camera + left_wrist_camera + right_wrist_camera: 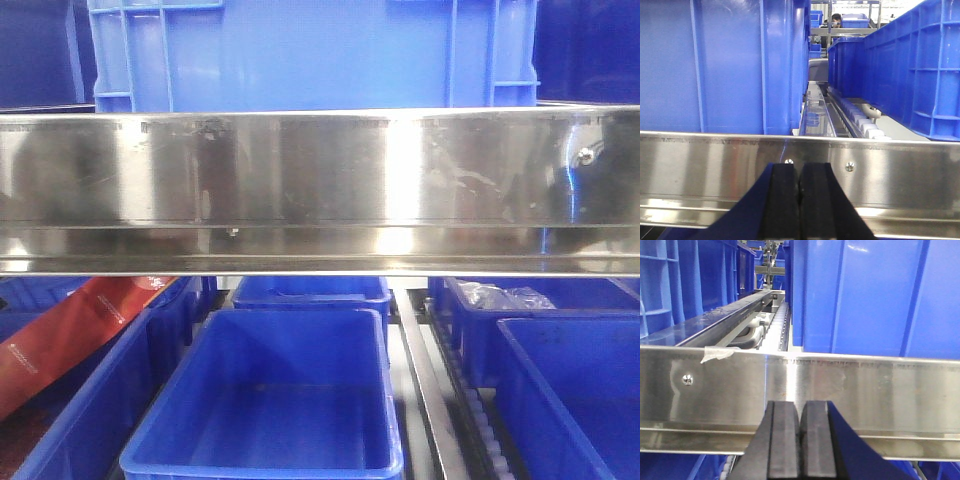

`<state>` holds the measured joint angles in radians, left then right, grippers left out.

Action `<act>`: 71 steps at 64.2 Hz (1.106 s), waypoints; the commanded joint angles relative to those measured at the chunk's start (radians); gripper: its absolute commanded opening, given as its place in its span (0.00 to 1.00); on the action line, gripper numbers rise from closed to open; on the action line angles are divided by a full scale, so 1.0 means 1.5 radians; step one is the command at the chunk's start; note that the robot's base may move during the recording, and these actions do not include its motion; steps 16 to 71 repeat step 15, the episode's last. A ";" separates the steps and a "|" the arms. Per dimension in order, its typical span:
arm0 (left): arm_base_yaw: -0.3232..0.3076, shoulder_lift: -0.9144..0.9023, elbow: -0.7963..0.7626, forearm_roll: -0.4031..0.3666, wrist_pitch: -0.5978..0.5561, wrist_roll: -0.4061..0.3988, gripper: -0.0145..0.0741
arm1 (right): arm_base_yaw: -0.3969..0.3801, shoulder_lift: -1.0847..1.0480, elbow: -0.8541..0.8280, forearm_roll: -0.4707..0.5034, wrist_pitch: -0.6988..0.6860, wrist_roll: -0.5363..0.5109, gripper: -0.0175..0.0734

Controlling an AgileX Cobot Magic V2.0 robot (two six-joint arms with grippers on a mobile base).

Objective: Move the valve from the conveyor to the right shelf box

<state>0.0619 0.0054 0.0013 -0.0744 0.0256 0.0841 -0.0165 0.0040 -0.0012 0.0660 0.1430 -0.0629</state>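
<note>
The valve and the conveyor are out of view in all three views. My left gripper (pixel 800 172) is shut with nothing between its black pads, facing the shelf's steel front rail (pixel 890 165). My right gripper (pixel 800 410) is also shut and empty, close to the steel rail (pixel 865 390) of the same rack. Blue shelf boxes fill the shelves: one (pixel 875 295) stands just behind the rail in the right wrist view. In the front view an empty blue box (pixel 280 400) sits on the lower shelf below the rail (pixel 320 190).
A large blue crate (pixel 310 50) stands on the upper shelf. A red packet (pixel 70 340) lies in the lower left box, and a clear bag (pixel 500 296) lies in a box at lower right. White roller tracks (pixel 860 120) run between the boxes. A person (pixel 836 20) is far behind.
</note>
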 commanded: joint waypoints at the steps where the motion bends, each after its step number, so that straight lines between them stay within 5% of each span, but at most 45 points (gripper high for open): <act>1: 0.002 -0.004 -0.001 -0.003 -0.010 0.002 0.04 | -0.003 -0.003 0.001 -0.005 -0.016 0.001 0.02; 71: 0.002 -0.004 -0.001 -0.003 -0.010 0.002 0.04 | -0.003 -0.003 0.001 -0.005 -0.016 0.001 0.02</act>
